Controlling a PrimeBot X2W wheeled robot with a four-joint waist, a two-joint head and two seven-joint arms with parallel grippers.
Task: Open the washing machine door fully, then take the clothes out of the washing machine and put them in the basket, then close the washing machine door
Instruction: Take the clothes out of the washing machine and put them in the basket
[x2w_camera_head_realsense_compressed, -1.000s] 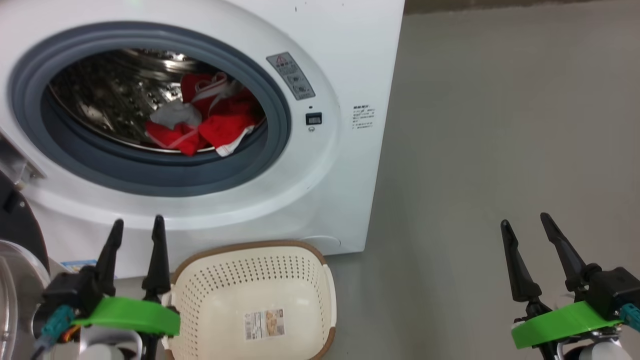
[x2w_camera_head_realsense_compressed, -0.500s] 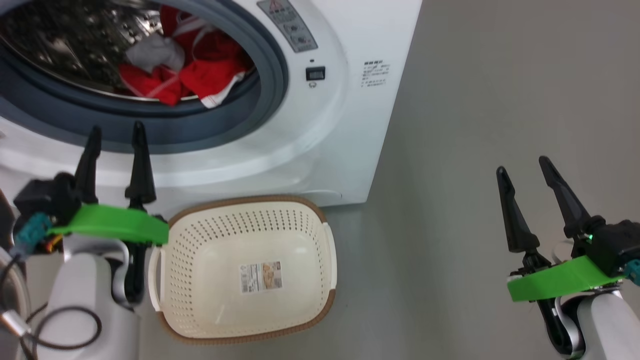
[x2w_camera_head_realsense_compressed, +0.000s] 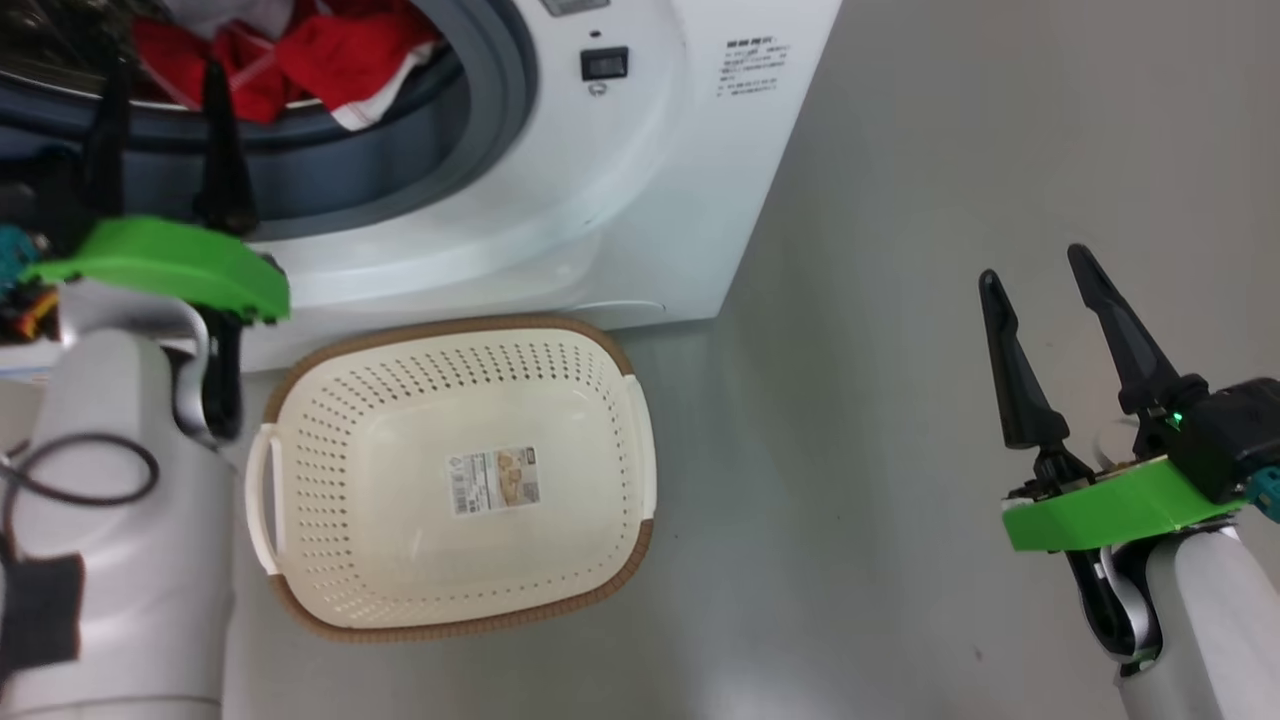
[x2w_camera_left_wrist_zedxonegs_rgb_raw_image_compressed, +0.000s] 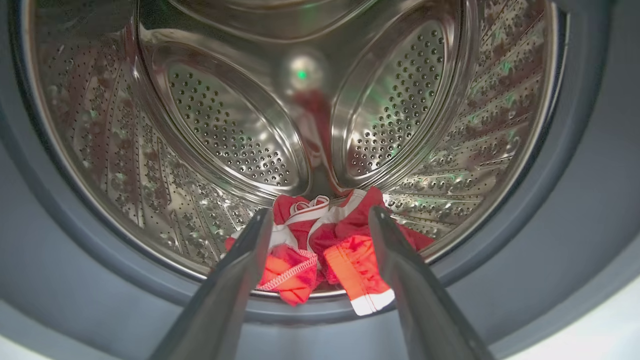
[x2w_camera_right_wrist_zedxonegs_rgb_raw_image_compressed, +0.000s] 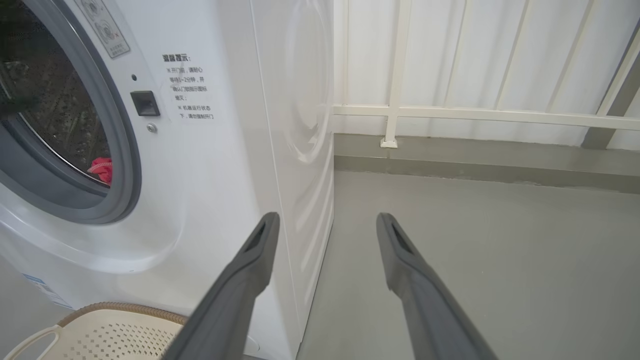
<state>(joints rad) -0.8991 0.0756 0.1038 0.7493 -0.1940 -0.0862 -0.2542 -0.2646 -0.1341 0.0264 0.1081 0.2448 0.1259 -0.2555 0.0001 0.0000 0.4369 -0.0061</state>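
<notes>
Our left gripper (x2w_camera_left_wrist_zedxonegs_rgb_raw_image_compressed: 320, 215) stands with jaws wide and empty at the washer's (x2w_camera_head_realsense_compressed: 640, 180) mouth, aimed at the clothes (x2w_camera_left_wrist_zedxonegs_rgb_raw_image_compressed: 320, 245) heaped at the drum's (x2w_camera_left_wrist_zedxonegs_rgb_raw_image_compressed: 225, 130) front edge. Our right gripper (x2w_camera_head_realsense_compressed: 1033, 265) hangs agape over the floor (x2w_camera_head_realsense_compressed: 950, 150). We judge the door open. The basket (x2w_camera_head_realsense_compressed: 440, 328) is empty, so unloading and closing remain.

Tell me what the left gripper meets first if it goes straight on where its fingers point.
The left gripper would most likely meet the clothes at the drum's front lip; depth is unclear.
</notes>
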